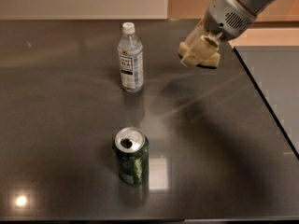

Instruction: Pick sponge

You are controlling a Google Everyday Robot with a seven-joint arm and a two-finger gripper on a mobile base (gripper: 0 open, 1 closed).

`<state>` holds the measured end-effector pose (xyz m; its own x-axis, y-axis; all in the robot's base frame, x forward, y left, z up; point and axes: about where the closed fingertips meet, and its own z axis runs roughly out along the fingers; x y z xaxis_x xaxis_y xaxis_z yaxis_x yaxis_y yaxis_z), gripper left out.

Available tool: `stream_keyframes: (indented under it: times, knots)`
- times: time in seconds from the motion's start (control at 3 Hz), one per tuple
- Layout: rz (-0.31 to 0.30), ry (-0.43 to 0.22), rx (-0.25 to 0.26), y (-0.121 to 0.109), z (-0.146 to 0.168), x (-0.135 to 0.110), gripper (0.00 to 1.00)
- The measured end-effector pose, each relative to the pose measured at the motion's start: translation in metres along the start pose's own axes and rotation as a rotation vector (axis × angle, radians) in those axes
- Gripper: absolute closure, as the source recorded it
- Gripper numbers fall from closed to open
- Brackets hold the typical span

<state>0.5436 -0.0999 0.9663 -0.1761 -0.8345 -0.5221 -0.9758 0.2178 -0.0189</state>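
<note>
My gripper [200, 50] hangs from the arm at the upper right, above the dark table [60, 106]. It is shut on the sponge [211, 59], a small pale-yellow block with a thin dark bottom layer, which sits between the cream fingers. The sponge is lifted off the table, and its shadow falls on the surface below and to the left. Most of the sponge is hidden by the fingers.
A clear water bottle [130, 64] with a white cap stands upright to the left of the gripper. An open green can [131, 156] stands nearer the front. The table's right edge [267, 107] runs diagonally below the arm.
</note>
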Motion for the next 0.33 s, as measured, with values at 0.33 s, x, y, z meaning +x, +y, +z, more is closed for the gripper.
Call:
stream_keyframes:
  times: [0.33]
  knots:
    - [-0.001,-0.003,-0.002,0.0005,-0.0007,-0.0012,1.0]
